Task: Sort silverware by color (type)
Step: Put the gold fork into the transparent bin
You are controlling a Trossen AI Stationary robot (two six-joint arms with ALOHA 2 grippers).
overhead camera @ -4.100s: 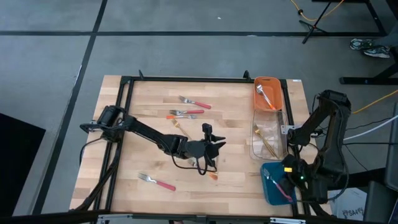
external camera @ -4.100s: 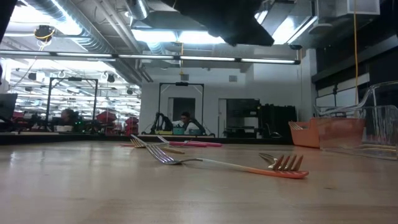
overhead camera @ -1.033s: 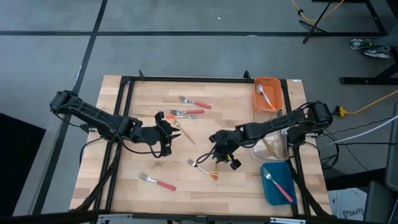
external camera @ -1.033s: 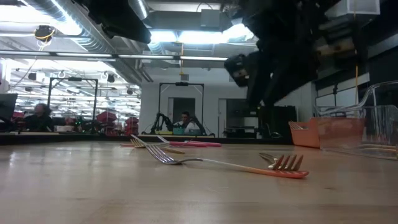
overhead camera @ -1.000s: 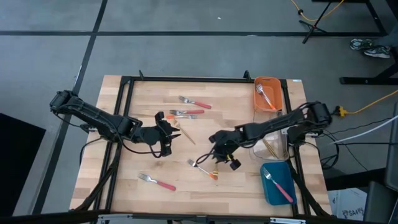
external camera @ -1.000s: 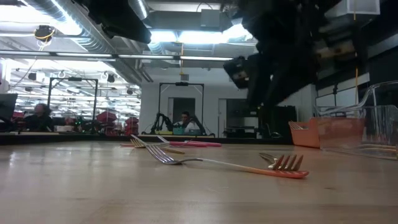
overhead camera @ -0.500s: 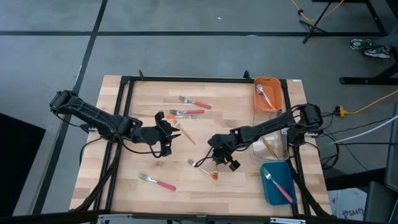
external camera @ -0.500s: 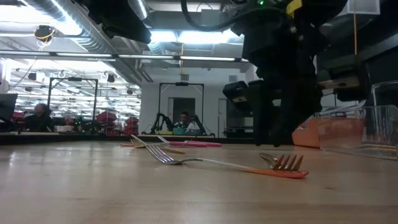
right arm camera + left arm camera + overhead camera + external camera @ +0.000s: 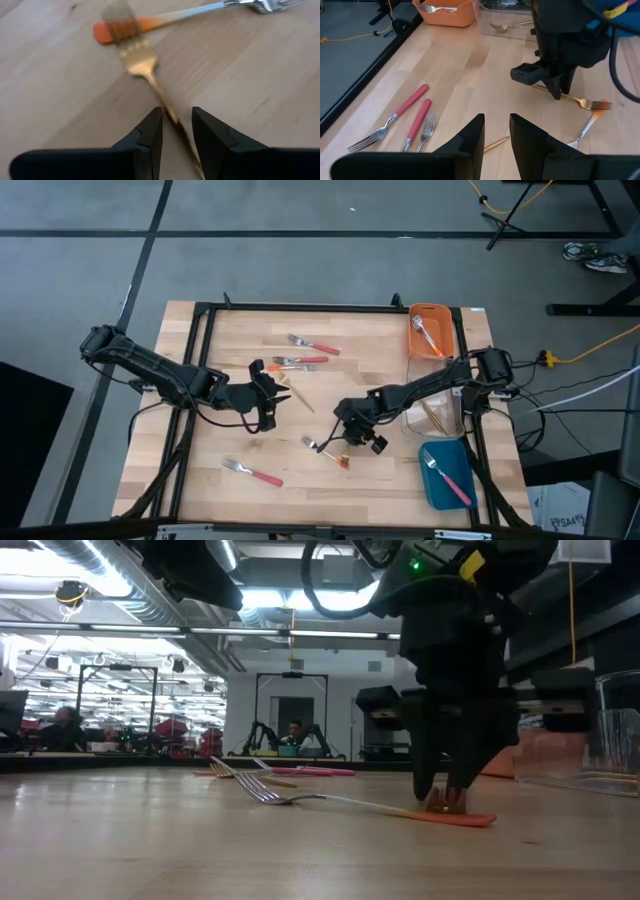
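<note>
We are straddling the thin, stiff, slippery gold fork [image 9: 145, 67] mid-handle with our right pincer [image 9: 172, 122], fingers parted, low over the worktop [image 9: 230, 340].

Right gripper [image 9: 352, 437] over orange-handled fork [image 9: 328, 453]

Three bins: orange bin [image 9: 432, 311], clear bin [image 9: 411, 415], blue bin [image 9: 432, 483]. Four pink-handled forks: first [image 9: 313, 345], second [image 9: 300, 361], third [image 9: 255, 473], fourth [image 9: 450, 480] lying in blue. Three orange-handled forks [image 9: 330, 453]. Two loose gold pieces: gold fork [image 9: 142, 62], gold handle [image 9: 495, 144].
</note>
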